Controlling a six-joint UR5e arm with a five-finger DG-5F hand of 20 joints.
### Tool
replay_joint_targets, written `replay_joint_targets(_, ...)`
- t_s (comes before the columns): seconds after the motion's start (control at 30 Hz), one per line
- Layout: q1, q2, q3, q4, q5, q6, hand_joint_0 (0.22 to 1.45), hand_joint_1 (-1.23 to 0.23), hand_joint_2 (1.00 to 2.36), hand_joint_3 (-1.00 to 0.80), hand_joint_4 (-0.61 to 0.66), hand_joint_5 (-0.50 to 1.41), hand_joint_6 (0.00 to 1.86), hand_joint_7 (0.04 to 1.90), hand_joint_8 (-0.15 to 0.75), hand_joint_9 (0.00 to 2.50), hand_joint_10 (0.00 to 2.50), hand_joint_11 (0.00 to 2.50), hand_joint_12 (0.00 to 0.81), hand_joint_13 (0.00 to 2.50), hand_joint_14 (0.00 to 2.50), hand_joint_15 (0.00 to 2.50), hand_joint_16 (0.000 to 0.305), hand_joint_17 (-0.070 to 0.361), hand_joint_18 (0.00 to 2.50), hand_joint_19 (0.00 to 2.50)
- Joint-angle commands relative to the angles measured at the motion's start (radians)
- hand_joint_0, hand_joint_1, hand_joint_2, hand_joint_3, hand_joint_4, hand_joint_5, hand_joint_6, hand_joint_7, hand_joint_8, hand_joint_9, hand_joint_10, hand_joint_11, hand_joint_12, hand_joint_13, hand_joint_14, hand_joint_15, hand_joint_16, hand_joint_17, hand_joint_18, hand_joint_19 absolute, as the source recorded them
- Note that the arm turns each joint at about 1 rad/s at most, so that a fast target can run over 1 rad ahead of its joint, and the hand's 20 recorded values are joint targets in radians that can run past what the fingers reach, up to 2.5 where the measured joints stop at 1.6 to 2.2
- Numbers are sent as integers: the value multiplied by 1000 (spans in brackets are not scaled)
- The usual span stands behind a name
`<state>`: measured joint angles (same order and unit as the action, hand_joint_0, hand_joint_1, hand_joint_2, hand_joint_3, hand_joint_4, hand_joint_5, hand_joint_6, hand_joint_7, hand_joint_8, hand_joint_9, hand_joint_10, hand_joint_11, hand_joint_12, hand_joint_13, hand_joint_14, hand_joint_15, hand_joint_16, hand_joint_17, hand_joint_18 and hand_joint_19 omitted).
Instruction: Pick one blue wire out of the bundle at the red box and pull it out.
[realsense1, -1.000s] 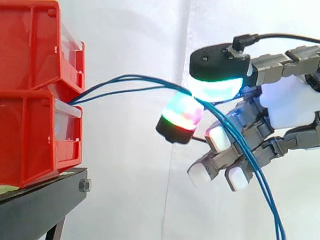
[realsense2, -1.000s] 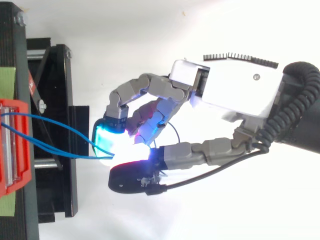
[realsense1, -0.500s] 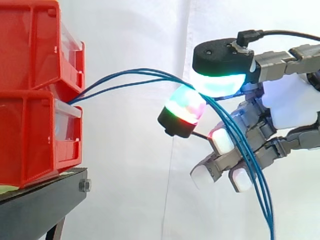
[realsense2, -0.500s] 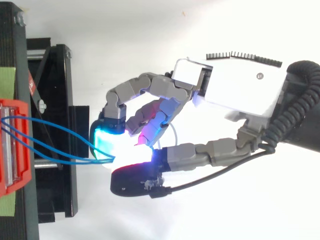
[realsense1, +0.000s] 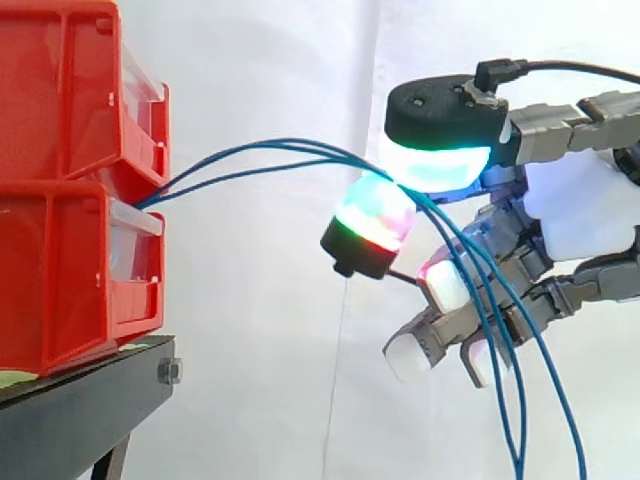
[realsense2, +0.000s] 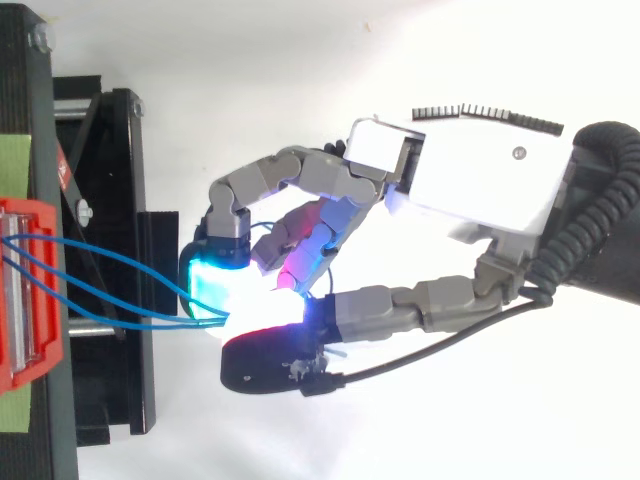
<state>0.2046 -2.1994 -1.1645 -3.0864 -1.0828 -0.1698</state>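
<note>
Change over the last second: hand (realsense1: 580, 210) sits a little higher and further from the red box (realsense1: 60, 270). The blue wires (realsense1: 345, 157) arch higher out of the gap between that box and the upper box (realsense1: 60, 90). Below the hand the hanging strands now splay apart, one bowing out to the right, where a second ago they ran close together.

Reading: the hand is now holding still. The wires are still rooted at the box, with slack left in the arc. Judgement: nothing is free yet.

Grip: two glowing pads (realsense1: 437, 165) are closed together on the wires in a pinch. More than one strand enters the pinch, so I cannot tell whether a single wire is isolated. This is a risk, since the task asks for one.

Pose: the arm comes in from the right, hand roughly level, pinch pointing toward the box and well clear of it. The remaining fingers curl below, with the loose strands draped across them. From above, the hand (realsense2: 480, 180) is beside the black stand (realsense2: 120, 200).
</note>
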Motion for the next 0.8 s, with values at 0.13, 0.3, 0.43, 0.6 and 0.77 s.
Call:
replay_joint_targets(0.13, -1, 1, -1, 0, 0, 3, 486, -515, 1851, 16, -422, -67, 881, 1289, 239, 1274, 14, 310, 401, 770, 13, 323, 72, 163, 779, 714)
replay_joint_targets(0.3, -1, 0, 0, 0, 0, 3, 463, -611, 1556, -110, -103, -76, 863, 1180, 256, 1221, 11, 249, 420, 738, 11, 292, 78, 176, 788, 692)
replay_joint_targets(0.43, -2, 0, -1, 0, 1, 3, 493, -624, 1279, -65, -59, -62, 845, 1166, 245, 1226, 10, 208, 409, 721, 10, 252, 78, 175, 781, 691)
replay_joint_targets(0.6, -2, 0, 0, -9, 0, 3, 431, -330, 2035, -54, -242, -69, 854, 1191, 237, 1255, 13, 299, 401, 713, 11, 277, 75, 169, 763, 707)
replay_joint_targets(0.77, -2, 0, -1, -12, 0, 3, 486, -636, 1590, 35, -205, -82, 868, 1156, 254, 1312, 17, 401, 414, 764, 12, 319, 75, 169, 779, 691)
